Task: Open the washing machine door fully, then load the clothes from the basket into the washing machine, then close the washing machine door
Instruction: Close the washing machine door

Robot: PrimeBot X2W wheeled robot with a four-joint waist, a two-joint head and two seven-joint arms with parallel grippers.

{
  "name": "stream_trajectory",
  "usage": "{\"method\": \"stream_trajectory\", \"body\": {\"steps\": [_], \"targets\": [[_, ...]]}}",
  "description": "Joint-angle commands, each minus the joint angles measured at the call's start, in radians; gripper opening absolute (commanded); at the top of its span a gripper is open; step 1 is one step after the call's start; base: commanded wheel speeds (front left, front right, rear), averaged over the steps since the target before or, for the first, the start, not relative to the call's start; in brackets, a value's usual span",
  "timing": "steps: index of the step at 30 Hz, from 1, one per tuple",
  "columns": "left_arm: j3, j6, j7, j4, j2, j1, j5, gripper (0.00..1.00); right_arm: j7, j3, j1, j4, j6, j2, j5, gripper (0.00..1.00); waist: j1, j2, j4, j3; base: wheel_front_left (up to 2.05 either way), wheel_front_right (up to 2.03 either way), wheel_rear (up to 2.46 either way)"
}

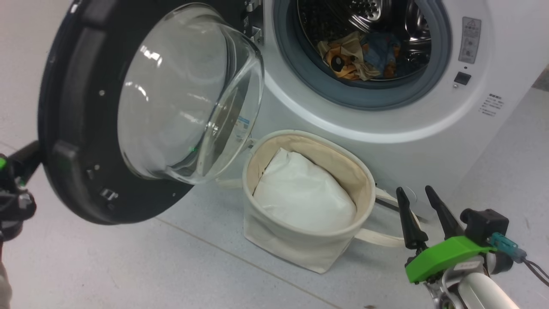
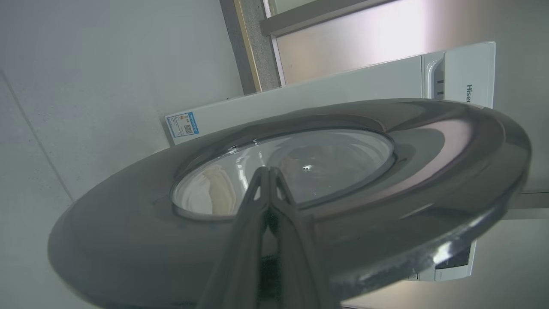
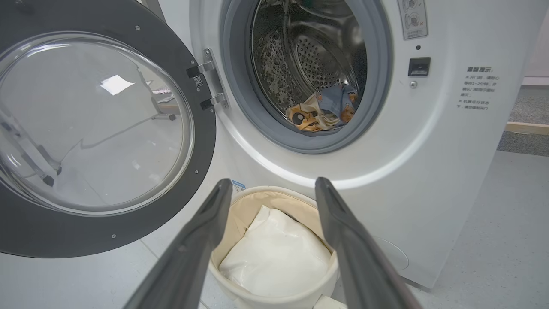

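The washing machine door [image 1: 64, 128] stands swung open to the left, its glass bowl [image 1: 188, 94] facing me. In the left wrist view my left gripper [image 2: 269, 171] is shut and empty, its tips close against the door's outer face [image 2: 128, 240]; whether they touch it I cannot tell. The blue and orange clothes [image 1: 364, 53] lie inside the drum of the washing machine [image 1: 386, 124], also seen in the right wrist view as clothes [image 3: 326, 109]. The cream basket [image 1: 364, 180] sits on the floor below the opening. My right gripper [image 1: 414, 190] is open and empty, just right of the basket [image 3: 257, 199].
A plain white cushion-like lump [image 1: 300, 193] fills the basket. One strap handle [image 1: 381, 236] loops onto the floor toward my right gripper. My left wrist [image 1: 15, 189] is at the far left, behind the door. Grey floor stretches in front.
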Motion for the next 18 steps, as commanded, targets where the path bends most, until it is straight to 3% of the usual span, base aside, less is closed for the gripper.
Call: {"method": "stream_trajectory", "body": {"steps": [1, 8, 18], "targets": [[-0.002, -0.006, 0.028, -0.05, 0.036, 0.002, -0.006, 0.0, -0.012, 0.009, -0.016, -0.022, 0.001, 0.002, -0.002, 1.0, -0.0001, 0.0, 0.006, -0.007, 0.0, 0.0, 0.0], [-0.029, 0.001, 0.136, -0.167, -0.027, 0.057, -0.028, 0.0, -0.013, -0.007, 0.003, -0.008, 0.001, 0.016, 0.006, 1.0, -0.0001, 0.0, 0.032, -0.029, 0.0, 0.0, 0.0], [-0.11, 0.1, 0.258, -0.495, -0.158, 0.201, -0.02, 0.0, -0.013, -0.021, 0.024, -0.016, 0.001, 0.034, 0.008, 1.0, -0.0001, 0.0, 0.032, -0.056, 0.0, 0.0, 0.0]]}}
